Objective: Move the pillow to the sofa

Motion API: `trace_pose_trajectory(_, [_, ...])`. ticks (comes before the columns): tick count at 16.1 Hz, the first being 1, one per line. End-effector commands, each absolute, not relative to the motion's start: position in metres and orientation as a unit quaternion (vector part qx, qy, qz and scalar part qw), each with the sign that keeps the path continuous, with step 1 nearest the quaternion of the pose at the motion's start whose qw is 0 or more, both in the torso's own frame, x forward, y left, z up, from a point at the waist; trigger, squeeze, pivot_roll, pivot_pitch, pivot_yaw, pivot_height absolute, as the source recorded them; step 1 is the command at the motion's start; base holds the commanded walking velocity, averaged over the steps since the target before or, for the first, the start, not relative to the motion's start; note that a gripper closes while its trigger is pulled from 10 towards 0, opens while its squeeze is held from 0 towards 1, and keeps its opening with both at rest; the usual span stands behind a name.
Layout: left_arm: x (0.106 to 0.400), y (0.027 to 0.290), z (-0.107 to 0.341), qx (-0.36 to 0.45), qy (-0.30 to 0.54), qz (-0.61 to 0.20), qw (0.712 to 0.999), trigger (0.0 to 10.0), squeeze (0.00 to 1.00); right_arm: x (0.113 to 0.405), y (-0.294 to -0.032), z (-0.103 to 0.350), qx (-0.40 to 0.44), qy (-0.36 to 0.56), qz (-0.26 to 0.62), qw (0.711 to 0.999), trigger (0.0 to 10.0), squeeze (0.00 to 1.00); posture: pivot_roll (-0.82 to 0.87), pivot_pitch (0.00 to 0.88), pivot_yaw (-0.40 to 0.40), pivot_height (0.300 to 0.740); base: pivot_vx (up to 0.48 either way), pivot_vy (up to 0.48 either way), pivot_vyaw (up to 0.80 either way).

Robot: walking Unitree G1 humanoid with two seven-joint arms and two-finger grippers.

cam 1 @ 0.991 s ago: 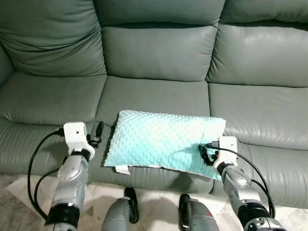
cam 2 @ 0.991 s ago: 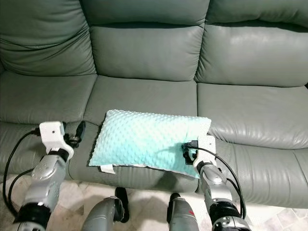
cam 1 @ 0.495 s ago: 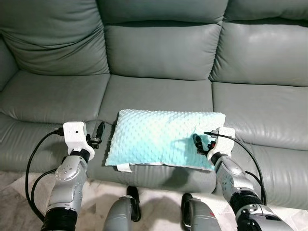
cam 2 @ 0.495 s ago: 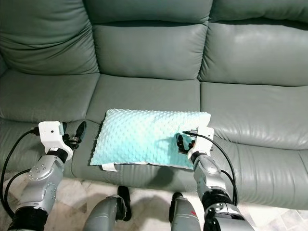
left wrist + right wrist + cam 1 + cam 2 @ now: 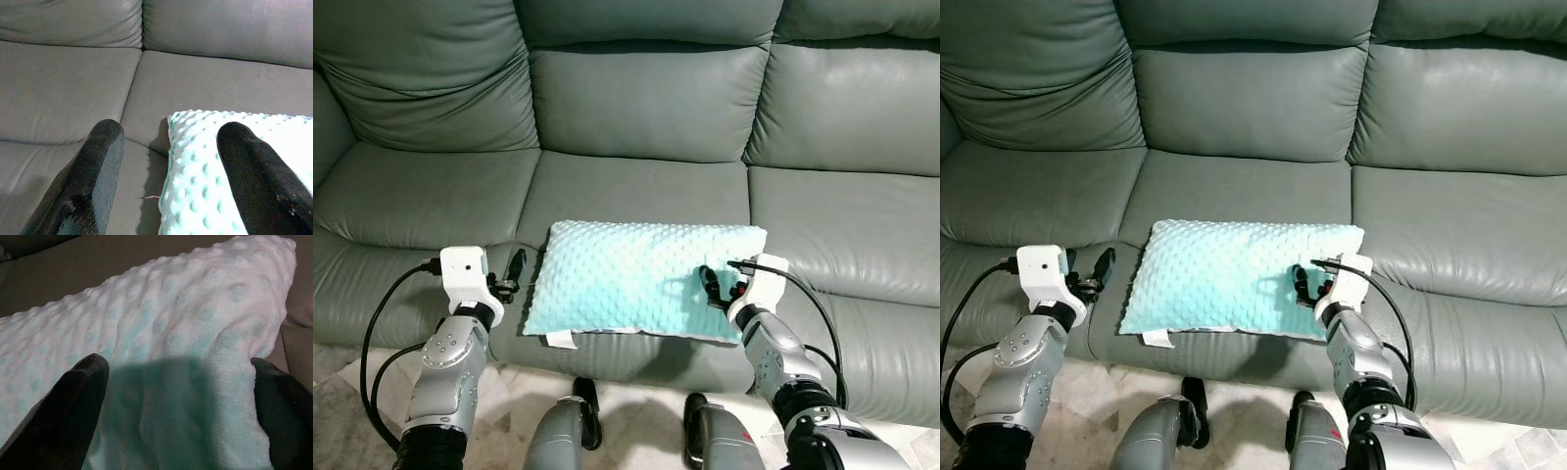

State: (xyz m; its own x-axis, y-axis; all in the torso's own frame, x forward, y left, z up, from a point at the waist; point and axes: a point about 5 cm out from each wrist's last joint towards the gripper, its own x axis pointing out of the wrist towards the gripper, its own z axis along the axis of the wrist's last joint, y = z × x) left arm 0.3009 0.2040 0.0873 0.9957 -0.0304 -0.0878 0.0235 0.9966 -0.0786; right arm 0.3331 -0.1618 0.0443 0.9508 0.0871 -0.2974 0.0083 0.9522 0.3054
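2 spread grippers, left gripper [image 5: 514, 276] and right gripper [image 5: 720, 286], flank pillow [image 5: 641, 279] at sofa [image 5: 636, 186] front edge.

Pillow [image 5: 641, 284]: pale mint-turquoise, raised dot pattern all over, small white tag [image 5: 560, 340] at one corner; between the right jaws it reads whiter with teal dots. Sofa [image 5: 636, 108]: plain grey-green leather, no pattern, darker seams. Left gripper [image 5: 515, 270]: black fingers, white block behind the jaws, silver arm, black cable. Right gripper [image 5: 718, 287]: same black, white and silver. Floor [image 5: 352, 392]: mottled beige-grey stone pattern.
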Motion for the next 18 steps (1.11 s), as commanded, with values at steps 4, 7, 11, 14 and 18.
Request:
trace_pose_trajectory(4, [0.295,0.207,0.083,-0.035,0.063,-0.010,0.997,10.0,0.00,0.329,-0.146,0.036,0.184,0.170,0.032,0.968,10.0,1.00,-0.01,0.359,0.116,0.740,0.000,0.000,0.00])
trace_pose_trajectory(7, [0.295,0.206,0.083,-0.034,0.062,-0.011,0.997,10.0,0.00,0.333,-0.144,0.041,0.188,0.156,0.033,0.969,10.0,1.00,0.00,0.358,0.117,0.740,0.000,0.000,0.00])
trace_pose_trajectory(11, [0.295,0.206,0.084,-0.033,0.063,-0.011,0.997,10.0,0.00,0.337,-0.144,0.047,0.199,0.136,0.031,0.970,10.0,1.00,0.00,0.362,0.116,0.740,0.000,0.000,0.00])
trace_pose_trajectory(14, [0.295,0.205,0.084,-0.034,0.065,-0.011,0.997,10.0,0.00,0.333,-0.140,0.043,0.190,0.142,0.035,0.971,10.0,1.00,0.00,0.361,0.115,0.740,0.000,0.000,0.00])
trace_pose_trajectory(18, [0.300,0.201,0.083,-0.036,0.066,-0.015,0.997,10.0,0.00,0.326,-0.159,0.039,0.067,0.140,0.007,0.988,10.0,0.00,-0.03,0.319,0.102,0.740,0.000,0.000,0.00])
